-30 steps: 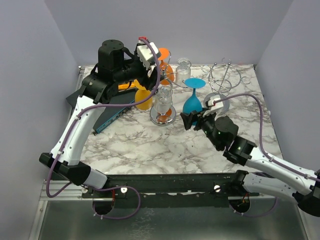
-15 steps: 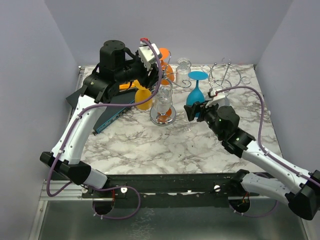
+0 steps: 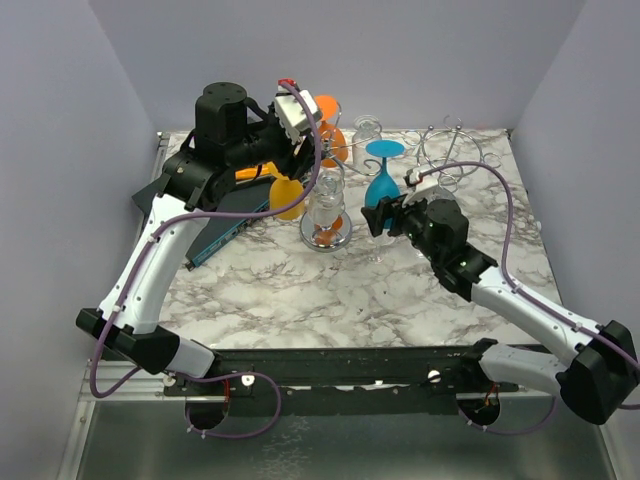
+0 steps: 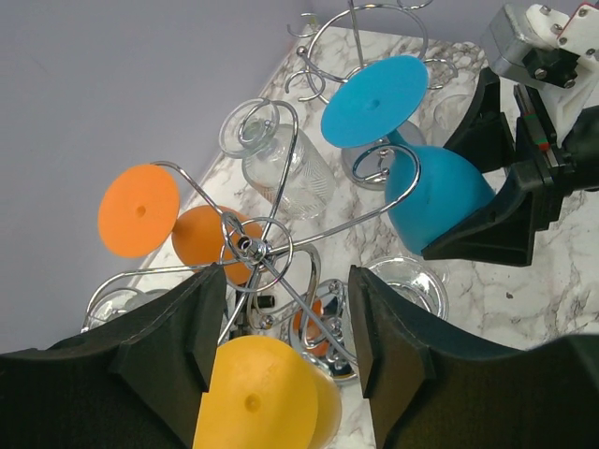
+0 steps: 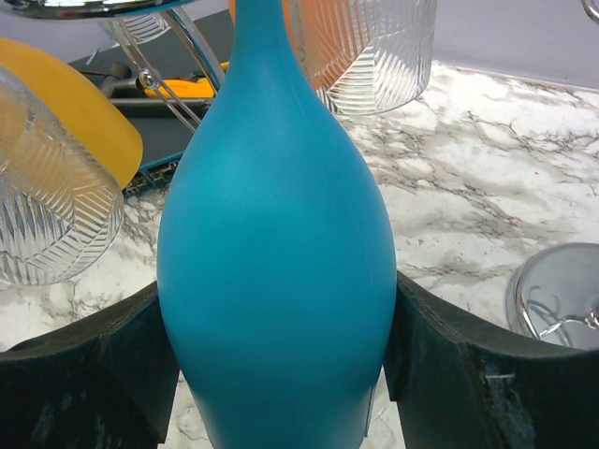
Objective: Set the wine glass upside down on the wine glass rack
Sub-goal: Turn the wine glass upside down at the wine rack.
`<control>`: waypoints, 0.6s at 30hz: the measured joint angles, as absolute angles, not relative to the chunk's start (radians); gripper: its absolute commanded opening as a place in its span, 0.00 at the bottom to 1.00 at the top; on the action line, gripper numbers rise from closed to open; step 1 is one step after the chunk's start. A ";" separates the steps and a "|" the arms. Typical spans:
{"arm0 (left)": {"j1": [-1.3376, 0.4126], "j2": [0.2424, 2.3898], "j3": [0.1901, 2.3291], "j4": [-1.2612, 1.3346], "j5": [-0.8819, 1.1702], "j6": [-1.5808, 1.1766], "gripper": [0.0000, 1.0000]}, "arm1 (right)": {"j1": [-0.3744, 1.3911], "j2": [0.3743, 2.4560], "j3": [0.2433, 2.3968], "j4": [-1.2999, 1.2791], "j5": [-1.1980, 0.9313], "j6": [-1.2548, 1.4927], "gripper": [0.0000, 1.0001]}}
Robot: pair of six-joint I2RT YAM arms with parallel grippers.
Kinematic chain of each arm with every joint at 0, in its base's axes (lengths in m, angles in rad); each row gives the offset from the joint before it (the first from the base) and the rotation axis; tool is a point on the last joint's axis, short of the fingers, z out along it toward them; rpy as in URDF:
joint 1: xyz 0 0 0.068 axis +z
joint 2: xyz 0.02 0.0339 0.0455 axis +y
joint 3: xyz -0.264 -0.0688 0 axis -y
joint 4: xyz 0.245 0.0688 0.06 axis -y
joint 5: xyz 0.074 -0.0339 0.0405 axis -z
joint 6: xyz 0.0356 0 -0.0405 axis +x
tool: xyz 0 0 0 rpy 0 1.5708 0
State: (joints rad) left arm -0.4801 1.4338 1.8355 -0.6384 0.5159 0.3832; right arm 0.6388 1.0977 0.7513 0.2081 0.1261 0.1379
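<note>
Soft, even overhead light fills my workspace, leaving only faint shadows on the marble table [image 3: 300,290]. Small glints spark along the chrome rack [image 4: 251,249] at my left wrist; the blue wine glass [image 5: 281,281] shows a smooth, glare-free sheen.

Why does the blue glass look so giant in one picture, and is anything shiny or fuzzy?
Right wrist view: the blue wine glass fills the frame because the camera sits right beside it, between the dark fingers. Left wrist view: the chrome rack glints brightly. Top view: even light, only faint shadows.

Marble table [image 3: 290,290] bears a wire rack [image 3: 325,237], a far rack [image 3: 450,160], perhaps a tray [image 3: 225,222].
</note>
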 measured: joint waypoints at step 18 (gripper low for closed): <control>-0.480 1.430 1.819 -0.638 0.515 0.387 0.64 | 0.616 1.181 0.782 0.288 0.071 0.130 0.71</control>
